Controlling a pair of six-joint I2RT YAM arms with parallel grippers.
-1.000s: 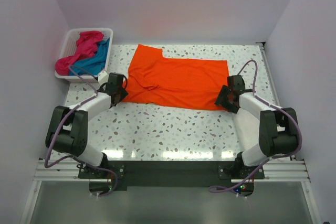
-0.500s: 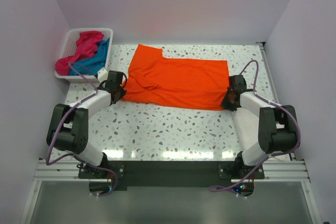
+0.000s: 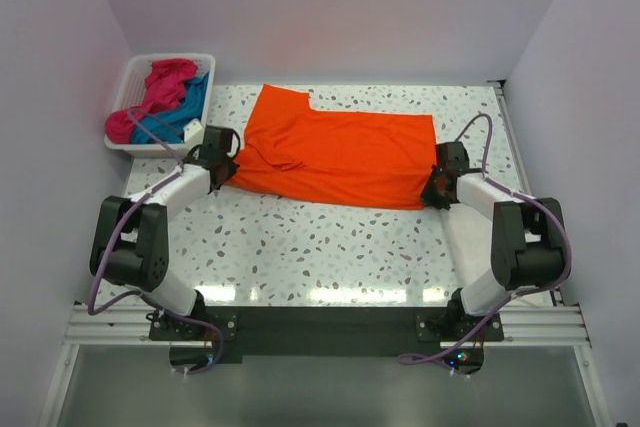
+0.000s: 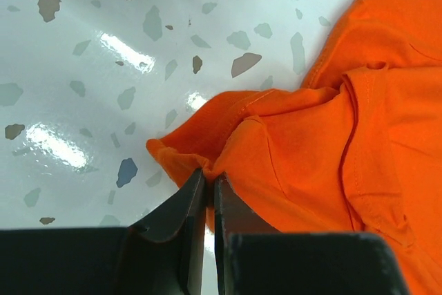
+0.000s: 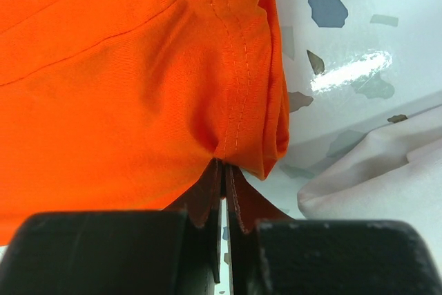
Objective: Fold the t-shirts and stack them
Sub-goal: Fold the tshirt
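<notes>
The orange t-shirt (image 3: pixel 335 154) lies spread across the speckled table, folded once. My left gripper (image 3: pixel 226 169) sits at its near-left corner, shut on a pinch of bunched orange cloth (image 4: pixel 207 164). At the near-right corner my right gripper (image 3: pixel 432 187) is shut on the hemmed edge of the orange shirt (image 5: pixel 235 150). A magenta-pink t-shirt (image 3: pixel 155 95) and a teal-blue t-shirt (image 3: pixel 180 117) lie crumpled together in the basket at the back left.
The white slatted basket (image 3: pixel 131 75) stands at the table's back-left corner, just beyond my left arm. White walls close in the table on the left, back and right. A pale fold of cloth-like surface (image 5: pixel 373 170) shows right of the right gripper.
Both grippers, at the orange shirt's near corners, closed on the cloth. The left corner bunched up slightly.
</notes>
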